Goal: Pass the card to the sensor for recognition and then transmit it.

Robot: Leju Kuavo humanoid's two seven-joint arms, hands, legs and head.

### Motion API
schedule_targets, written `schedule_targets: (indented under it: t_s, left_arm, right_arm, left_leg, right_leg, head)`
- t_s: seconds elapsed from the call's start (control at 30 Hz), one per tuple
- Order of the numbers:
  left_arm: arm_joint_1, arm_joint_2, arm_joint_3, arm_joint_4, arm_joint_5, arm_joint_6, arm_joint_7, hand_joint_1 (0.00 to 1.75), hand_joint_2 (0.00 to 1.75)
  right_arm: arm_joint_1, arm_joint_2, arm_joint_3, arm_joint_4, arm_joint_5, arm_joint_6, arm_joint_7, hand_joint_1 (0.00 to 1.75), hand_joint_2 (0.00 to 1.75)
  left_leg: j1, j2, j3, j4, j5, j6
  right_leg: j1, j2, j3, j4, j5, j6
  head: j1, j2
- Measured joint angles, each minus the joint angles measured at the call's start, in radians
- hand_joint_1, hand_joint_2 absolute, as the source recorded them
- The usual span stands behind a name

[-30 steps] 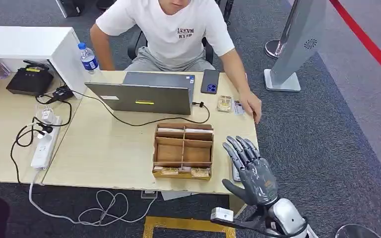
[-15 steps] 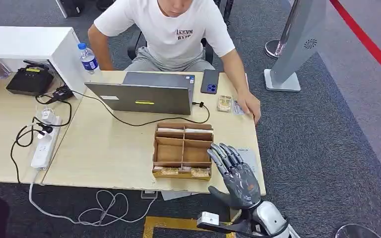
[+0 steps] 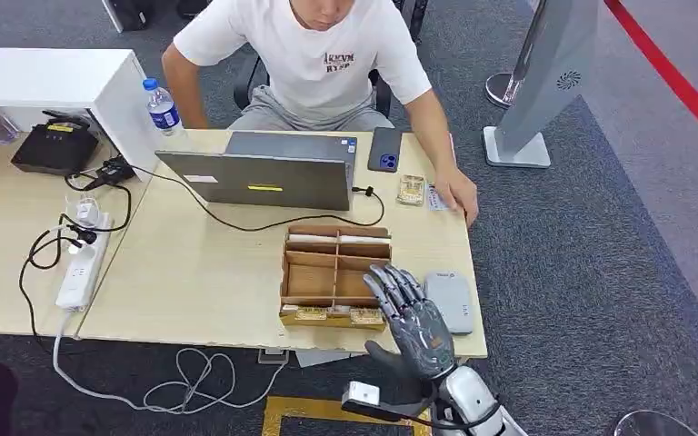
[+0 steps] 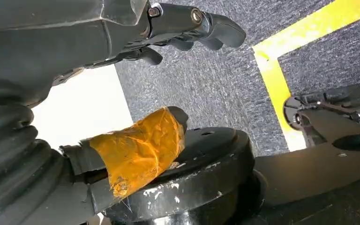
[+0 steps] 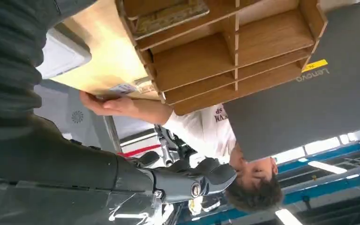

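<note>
A wooden divided box point(image 3: 336, 270) stands on the table, with cards point(image 3: 366, 316) lying in its front row. My right hand point(image 3: 413, 320) hovers with fingers spread at the box's front right corner and holds nothing. The grey flat sensor point(image 3: 448, 301) lies just right of that hand near the table's front edge. In the right wrist view the box point(image 5: 234, 51) is close ahead of the dark fingers point(image 5: 192, 180), with the sensor point(image 5: 63, 54) beside it. My left hand point(image 4: 168, 28) hangs low over the carpet, empty, its thumb point(image 4: 140, 150) wrapped in orange tape.
A person sits across the table, one hand point(image 3: 459, 193) resting by two cards point(image 3: 411, 190) at the far right. A laptop point(image 3: 264, 177), a phone point(image 3: 384, 149), a water bottle point(image 3: 162, 107), a power strip point(image 3: 82, 263) and cables occupy the far and left parts.
My right hand has moved left and back toward me, from over the sensor to the box's front right corner. The sensor now lies uncovered.
</note>
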Motion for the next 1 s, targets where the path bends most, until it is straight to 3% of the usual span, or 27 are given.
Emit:
schedule_targets:
  t_s: [0.7,1.0]
  left_arm:
    - [-0.008,-0.004,-0.003,0.008,-0.009,-0.002,0.011,0.00,1.75]
    - [-0.013,-0.005,-0.011,0.008,-0.021,-0.007,0.019,0.00,1.75]
  right_arm:
    - [-0.063,0.074,0.042,0.204,-0.029,-0.015,-0.015,0.00,1.75]
    - [-0.100,0.091,0.015,0.272,0.012,-0.018,-0.010,0.00,1.75]
  left_leg:
    - [0.000,0.000,0.000,0.000,0.000,0.000]
    - [0.000,0.000,0.000,0.000,0.000,0.000]
  right_leg:
    - [0.000,0.000,0.000,0.000,0.000,0.000]
    - [0.000,0.000,0.000,0.000,0.000,0.000]
  head:
    - [0.000,0.000]
    - [0.000,0.000]
